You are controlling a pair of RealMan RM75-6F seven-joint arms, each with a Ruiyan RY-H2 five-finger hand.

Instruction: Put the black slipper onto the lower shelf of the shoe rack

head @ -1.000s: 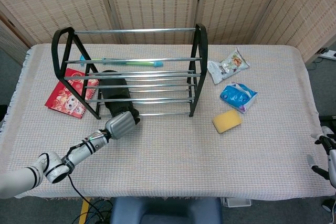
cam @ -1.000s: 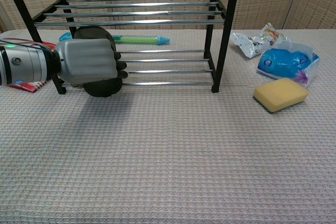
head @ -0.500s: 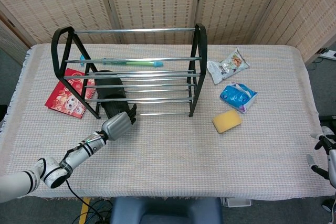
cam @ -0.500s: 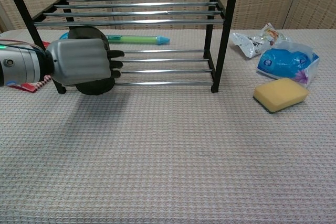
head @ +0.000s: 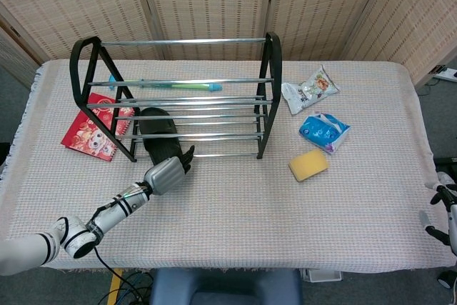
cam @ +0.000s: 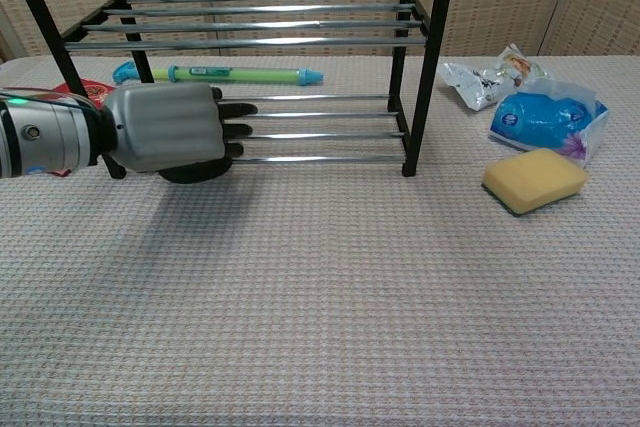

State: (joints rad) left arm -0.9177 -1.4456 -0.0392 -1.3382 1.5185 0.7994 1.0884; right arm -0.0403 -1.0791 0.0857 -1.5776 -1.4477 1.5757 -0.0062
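Left hand [head: 166, 173] touches black slipper [head: 157, 131] on shoe rack [head: 265, 91].

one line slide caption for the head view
Left hand at the heel of the black slipper lying on the shoe rack lower shelf.

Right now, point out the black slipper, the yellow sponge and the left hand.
black slipper [head: 158, 128], head view, on its upper strap.
yellow sponge [cam: 534, 179], chest view, on its top face.
left hand [cam: 170, 127], chest view, on its grey back.
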